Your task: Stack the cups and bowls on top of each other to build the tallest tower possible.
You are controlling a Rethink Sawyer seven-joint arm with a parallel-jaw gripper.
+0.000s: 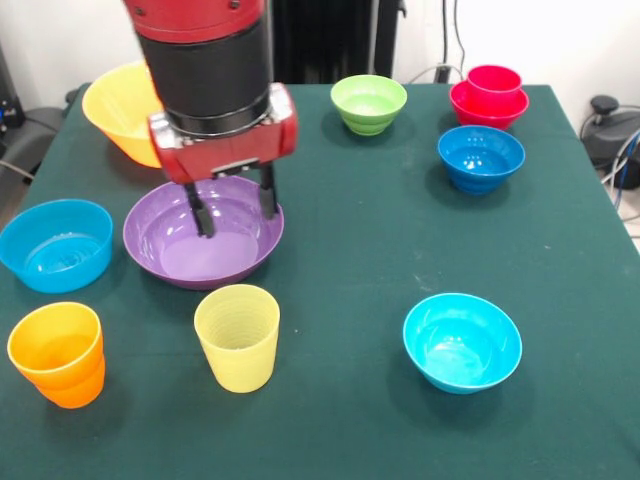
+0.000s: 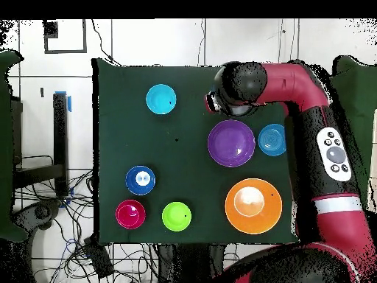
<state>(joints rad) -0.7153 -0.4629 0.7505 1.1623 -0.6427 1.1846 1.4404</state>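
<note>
**Front view and overhead view: open claw hanging in front of the purple bowl**

Front view: the red and black arm (image 1: 205,70) comes down from the top, and its claw (image 1: 235,207) hangs in front of the wide purple bowl (image 1: 203,232). The two dark fingers (image 1: 200,212) stand apart and grip nothing; their tips do not touch the bowl. On the green tabletop (image 1: 360,230), the light blue bowl (image 1: 55,245) sits just beside the purple one at the picture's left. The large yellow-orange bowl (image 1: 122,110) lies behind, partly hidden by the arm. In front stand the pale yellow cup (image 1: 237,336) and the orange cup (image 1: 58,353), both upright and apart. The cyan bowl (image 1: 462,341) sits alone at the near right. At the far right, the tower (image 1: 490,96), a red cup nested in a red bowl, stands just behind the dark blue bowl (image 1: 481,158). The lime green bowl (image 1: 369,103) is at the far middle.

Overhead view: the arm (image 2: 309,103) bends over the tabletop (image 2: 118,103), its end just above the purple bowl (image 2: 231,143) in the picture and hiding the claw and two cups. The light blue bowl (image 2: 272,139) nearly touches the purple one. The yellow-orange bowl (image 2: 253,205) lies toward the robot. The tower (image 2: 130,214), dark blue bowl (image 2: 140,180) and lime green bowl (image 2: 177,216) cluster at lower left; the cyan bowl (image 2: 160,99) sits at the top.
</note>
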